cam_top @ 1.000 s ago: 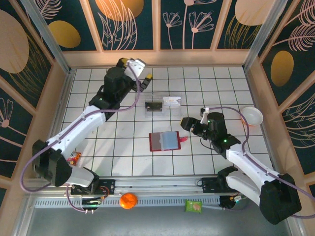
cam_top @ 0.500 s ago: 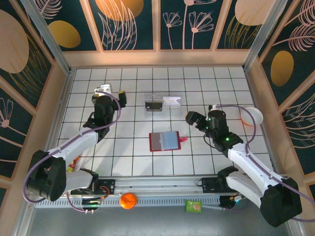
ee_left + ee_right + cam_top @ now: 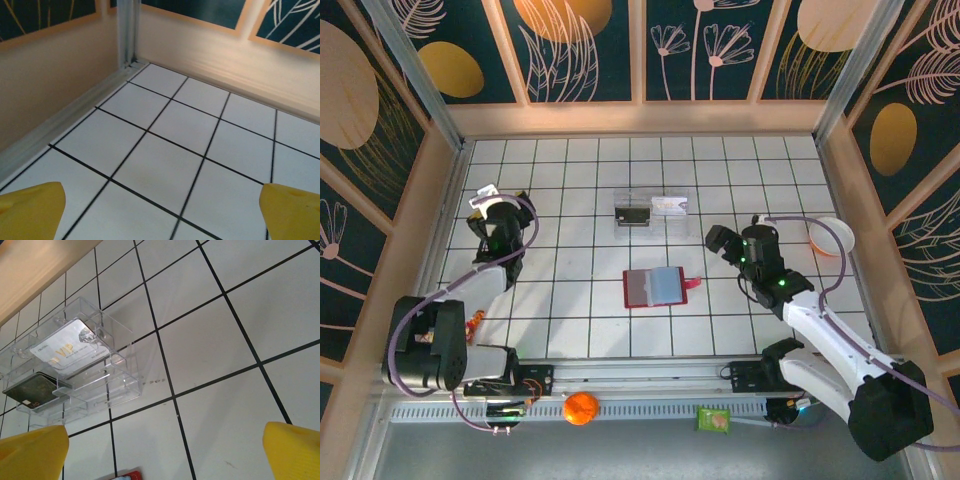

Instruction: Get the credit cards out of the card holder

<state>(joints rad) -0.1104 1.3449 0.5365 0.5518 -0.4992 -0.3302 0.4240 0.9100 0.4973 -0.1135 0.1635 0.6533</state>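
The red card holder (image 3: 655, 287) lies open and flat mid-table, its grey and light blue inside facing up; one red corner of the card holder (image 3: 131, 475) shows in the right wrist view. The dark credit card (image 3: 633, 214) (image 3: 35, 389) and the silvery credit card (image 3: 669, 206) (image 3: 67, 347) both lie inside a clear plastic tray (image 3: 650, 197) (image 3: 120, 382) beyond the holder. My left gripper (image 3: 498, 203) (image 3: 160, 220) hangs open over bare tiles near the far-left corner. My right gripper (image 3: 717, 238) (image 3: 162, 455) is open to the right of the holder, with nothing between its yellow fingers (image 3: 292, 450).
A white bowl (image 3: 828, 236) sits at the right wall. In the near trough lie an orange (image 3: 580, 408) and a green packet (image 3: 714, 420). A small colourful item (image 3: 472, 322) lies beside the left arm. The side wall (image 3: 55, 65) stands close to my left gripper.
My left arm has pulled back from beside the tray to the far-left side of the table. My right gripper has drifted slightly to the right, away from the holder.
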